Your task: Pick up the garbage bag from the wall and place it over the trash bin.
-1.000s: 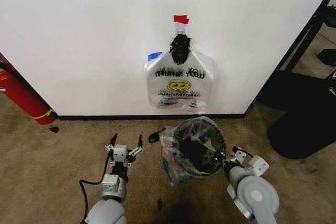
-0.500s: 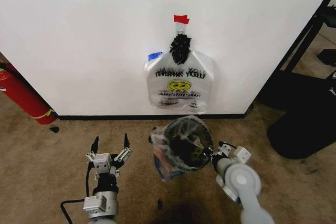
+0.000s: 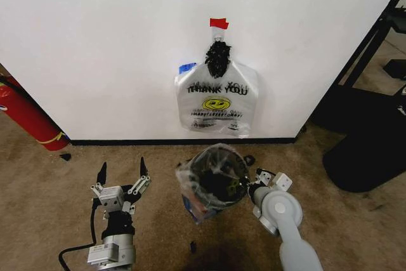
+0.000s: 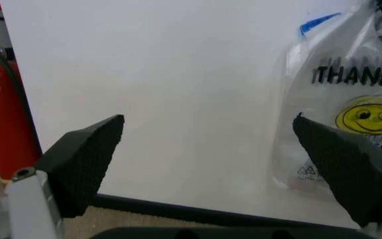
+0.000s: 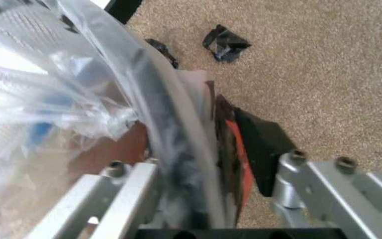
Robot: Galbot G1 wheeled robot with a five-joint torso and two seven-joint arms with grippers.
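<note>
The trash bin [image 3: 216, 171], black mesh, leans on the carpet below the wall [image 3: 95, 42]. The see-through garbage bag [image 3: 193, 196] with blue patches is draped over its mouth and down its side. My right gripper [image 3: 248, 189] is opening on the bin's rim through the plastic. Its wrist view shows the bag [image 5: 58, 99] stretched over the dark rim [image 5: 177, 149], between the opening fingers. My left gripper [image 3: 122, 176] stands open on the left of the bin, apart from it. It faces the wall with nothing held [image 4: 211, 164].
A white "THANK YOU" smiley bag [image 3: 217, 103] hangs on the wall under red tape [image 3: 218, 23]. A red fire extinguisher [image 3: 25, 115] leans at the far left. Black furniture [image 3: 374, 125] stands at the right. Small black scraps [image 3: 192, 244] lie on the carpet.
The right gripper has carried the bagged bin to the left. The left gripper has drawn away leftward and stayed open.
</note>
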